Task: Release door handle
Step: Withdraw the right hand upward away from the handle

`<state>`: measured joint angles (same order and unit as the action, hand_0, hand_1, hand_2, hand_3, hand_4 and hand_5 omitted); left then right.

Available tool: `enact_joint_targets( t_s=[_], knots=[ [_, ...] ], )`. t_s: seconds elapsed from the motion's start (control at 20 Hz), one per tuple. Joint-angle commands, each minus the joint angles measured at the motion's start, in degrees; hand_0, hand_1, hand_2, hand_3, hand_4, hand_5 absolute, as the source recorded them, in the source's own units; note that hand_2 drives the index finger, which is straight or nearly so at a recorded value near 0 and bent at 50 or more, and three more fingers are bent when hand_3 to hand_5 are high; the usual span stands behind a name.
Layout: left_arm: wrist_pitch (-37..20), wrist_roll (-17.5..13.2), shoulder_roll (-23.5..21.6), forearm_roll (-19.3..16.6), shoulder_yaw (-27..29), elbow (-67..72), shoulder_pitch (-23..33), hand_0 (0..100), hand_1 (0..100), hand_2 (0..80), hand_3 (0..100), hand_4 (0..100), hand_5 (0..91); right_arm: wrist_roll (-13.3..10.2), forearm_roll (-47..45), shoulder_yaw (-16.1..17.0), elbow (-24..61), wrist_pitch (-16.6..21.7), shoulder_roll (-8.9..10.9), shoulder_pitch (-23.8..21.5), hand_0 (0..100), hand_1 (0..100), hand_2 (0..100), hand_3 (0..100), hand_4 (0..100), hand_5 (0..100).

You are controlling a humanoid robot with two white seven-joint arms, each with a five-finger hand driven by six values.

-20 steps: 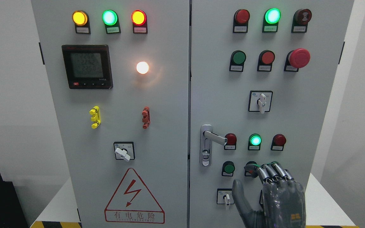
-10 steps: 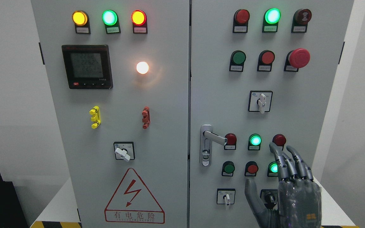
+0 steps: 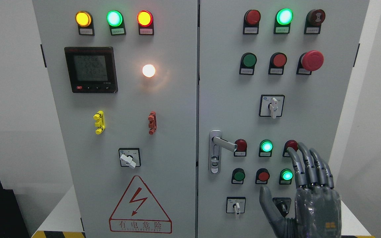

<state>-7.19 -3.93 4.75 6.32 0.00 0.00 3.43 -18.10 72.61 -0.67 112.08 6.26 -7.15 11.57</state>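
Observation:
The silver door handle (image 3: 219,147) sits on the left edge of the cabinet's right door, its lever pointing right toward a red lamp (image 3: 241,145). Nothing touches it. My right hand (image 3: 304,191) is low at the right, well clear of the handle, palm toward the panel. Its fingers (image 3: 309,165) are stretched upward and its thumb (image 3: 267,201) is spread to the left, holding nothing. The fingertips overlap a red lamp (image 3: 291,145) on the panel. My left arm does not show.
The grey cabinet (image 3: 164,132) has two shut doors with lit lamps, push buttons, a red emergency button (image 3: 313,60), rotary switches (image 3: 272,105) and a meter (image 3: 91,69). A selector (image 3: 281,206) sits partly behind my palm. White walls flank the cabinet.
My right hand has moved right and slightly up, away from the handle. This uncovered the red and green buttons in the lower row.

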Motion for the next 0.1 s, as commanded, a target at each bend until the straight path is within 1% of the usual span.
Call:
enact_joint_targets(
  t_s=[0.0, 0.05],
  knots=[
    [-0.02, 0.07, 0.00, 0.01, -0.70, -0.88, 0.00, 12, 39, 0.0, 0, 0, 0.0, 0.09, -0.02, -0.03, 0.33, -0.02, 0.20, 0.03, 37, 12, 0, 0, 0, 0],
    [-0.02, -0.02, 0.00, 0.01, -0.70, -0.88, 0.00, 12, 39, 0.0, 0, 0, 0.0, 0.17, -0.02, -0.03, 0.33, -0.02, 0.20, 0.03, 36, 12, 0, 0, 0, 0]
  ],
)
